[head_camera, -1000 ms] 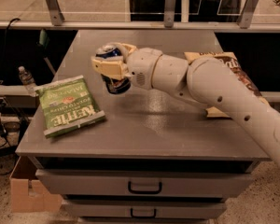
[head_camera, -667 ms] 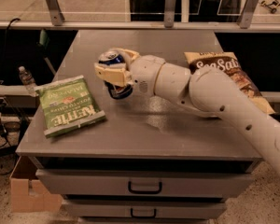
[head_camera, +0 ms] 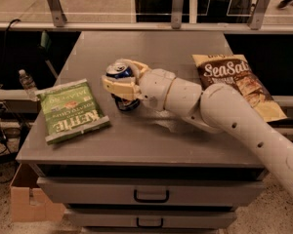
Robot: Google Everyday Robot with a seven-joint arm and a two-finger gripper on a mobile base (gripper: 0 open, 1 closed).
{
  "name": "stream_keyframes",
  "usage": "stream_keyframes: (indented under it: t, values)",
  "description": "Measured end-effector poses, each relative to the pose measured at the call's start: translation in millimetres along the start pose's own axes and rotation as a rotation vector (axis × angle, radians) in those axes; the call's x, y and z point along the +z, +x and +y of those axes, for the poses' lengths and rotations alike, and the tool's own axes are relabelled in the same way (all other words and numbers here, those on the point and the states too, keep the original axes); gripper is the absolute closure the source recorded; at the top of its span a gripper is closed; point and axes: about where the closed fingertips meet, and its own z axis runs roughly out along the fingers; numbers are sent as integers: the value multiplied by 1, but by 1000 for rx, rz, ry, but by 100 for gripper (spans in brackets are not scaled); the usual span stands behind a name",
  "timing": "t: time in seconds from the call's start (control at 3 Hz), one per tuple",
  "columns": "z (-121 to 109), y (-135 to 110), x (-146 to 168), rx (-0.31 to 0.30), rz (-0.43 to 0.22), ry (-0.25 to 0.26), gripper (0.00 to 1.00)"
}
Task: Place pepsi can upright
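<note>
In the opening gripper (head_camera: 122, 82), over the middle of the grey table (head_camera: 151, 145): the pepsi can (head_camera: 119, 72). Close to upright, silver top and tab facing up with a slight lean, dark blue lower end showing beneath the fingers (head_camera: 116, 87). Cannot tell whether resting on the tabletop or just off it. Fingers opening around the can's sides, one across the front, one curving round the back of the rim.

Left of the gripper as seen, a little nearer the front edge: a green Kettle chip bag (head_camera: 71, 112), lying flat, near the can but apart from it, one corner over the table's side edge. On the other side, beyond the white arm (head_camera: 224, 116) and well apart: a brown Sea Salt chip bag (head_camera: 234, 79), flat, partly overlapped by the arm.

Farther left than the green bag, off the table: a small water bottle (head_camera: 26, 81). Below the gripper, in the table's front: drawers with dark handles (head_camera: 151, 196). Down by the floor, lower left: a cardboard box (head_camera: 23, 199). Behind the gripper, past the far edge: a metal rail with posts (head_camera: 178, 6).
</note>
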Motion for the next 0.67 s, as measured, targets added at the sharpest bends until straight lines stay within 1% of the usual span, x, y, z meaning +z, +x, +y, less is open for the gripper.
stream_keyframes:
  t: [0.67]
  values:
    - [4, 9, -9, 11, -2, 4, 5]
